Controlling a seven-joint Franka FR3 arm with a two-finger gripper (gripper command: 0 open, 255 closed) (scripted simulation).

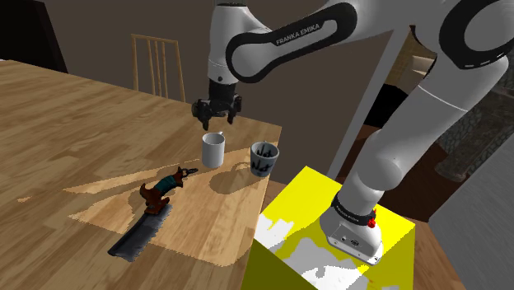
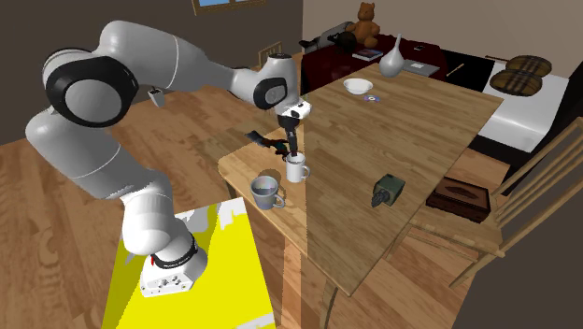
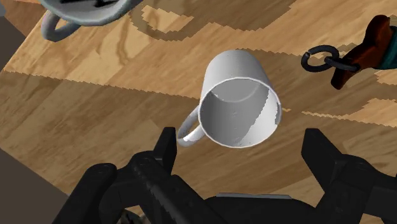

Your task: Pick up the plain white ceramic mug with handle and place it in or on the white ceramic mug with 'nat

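Shoulder view, left to right.

Wooden desk. At the left lies a dark flat bar. Just beside it lies a brown and teal object, whose ring end points toward the mugs.

Next comes the plain white mug. It stands upright on the desk near the edge facing the stand, with its long axis vertical and its mouth up. In the wrist view the inside looks empty. The handle sticks out sideways, on the side away from the brown and teal object.

Tool: it hangs directly over the plain white mug, pointing down. The fingers are spread wide, wider than the mug's rim. They touch nothing and hold nothing, and there is a clear gap between the fingertips and the rim.

Printed mug: it sits near the plain one on its right, apart from it. It is upright, with dark marking on its wall, and its inside looks grey.

Yellow stand: at the lower right, by the desk's edge.
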